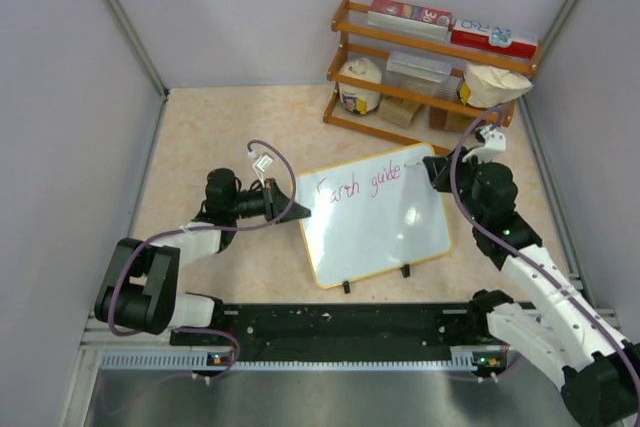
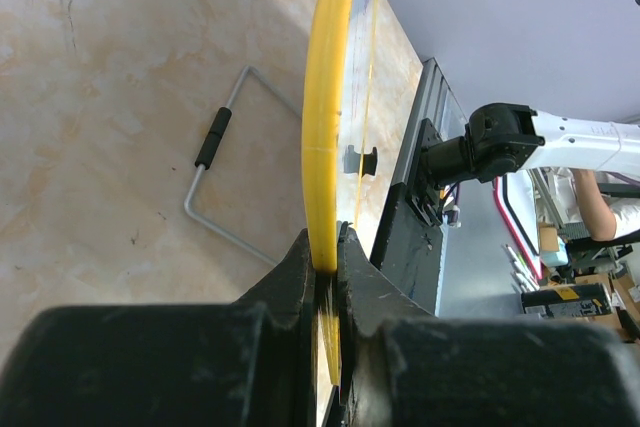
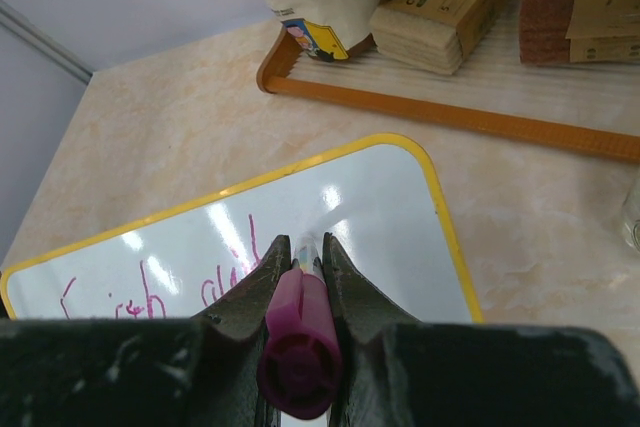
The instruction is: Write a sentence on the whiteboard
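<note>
Pink-magenta ink forms the sentence (image 1: pixel 358 185), which so far reads roughly "Earth guide" along the upper part of the whiteboard (image 1: pixel 375 222), so the writing looks unfinished. The main risk, as I judge it, is the board shifting under the pen. It stands propped on the table (image 1: pixel 210 137) on small black feet, and only the left gripper (image 1: pixel 292 209) steadies it, jaws pinched narrow on the thin yellow frame at the board's left edge. A hard stroke far from that pinch could pivot the board or slide the frame through the fingers, and the letters would smear or skip. The right gripper (image 1: pixel 432 169) is closed around a magenta marker (image 3: pixel 298 352), its tip at or just off the glossy surface near the upper right corner; I cannot tell whether it touches. That line has little room before the frame, so another letter there could run off the edge. Pressed at an angle, the marker could also twist in the jaws.
</note>
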Tool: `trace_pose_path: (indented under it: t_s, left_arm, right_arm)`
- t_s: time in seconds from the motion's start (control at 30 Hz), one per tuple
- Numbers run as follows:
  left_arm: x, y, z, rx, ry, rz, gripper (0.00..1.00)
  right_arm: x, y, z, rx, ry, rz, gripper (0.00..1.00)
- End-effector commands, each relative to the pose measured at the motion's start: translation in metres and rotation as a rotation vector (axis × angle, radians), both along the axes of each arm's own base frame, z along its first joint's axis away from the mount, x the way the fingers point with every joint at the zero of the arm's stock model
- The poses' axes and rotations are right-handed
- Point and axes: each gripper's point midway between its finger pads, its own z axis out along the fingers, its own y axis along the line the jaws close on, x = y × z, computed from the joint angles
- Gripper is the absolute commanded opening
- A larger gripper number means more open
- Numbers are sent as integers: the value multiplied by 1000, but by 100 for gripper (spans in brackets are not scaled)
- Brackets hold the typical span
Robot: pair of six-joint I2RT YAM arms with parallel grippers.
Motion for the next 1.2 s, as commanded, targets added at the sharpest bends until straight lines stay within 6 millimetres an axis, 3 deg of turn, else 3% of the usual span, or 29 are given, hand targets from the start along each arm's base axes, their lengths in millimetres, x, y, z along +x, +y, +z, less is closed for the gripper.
trace_pose_path:
  t_s: [0.0,0.63,1.17]
  left_arm:
    - [5,-4,-2,25,-88,-19,0]
    - [5,-4,-2,25,-88,-18,0]
    - [5,-4,-2,25,-85,-19,0]
  right_arm:
    - [10,-4,23,5,-63,-21,0]
    - [6,7,4,-1,-16,51,0]
    - [0,-1,-15,-28,29,21,0]
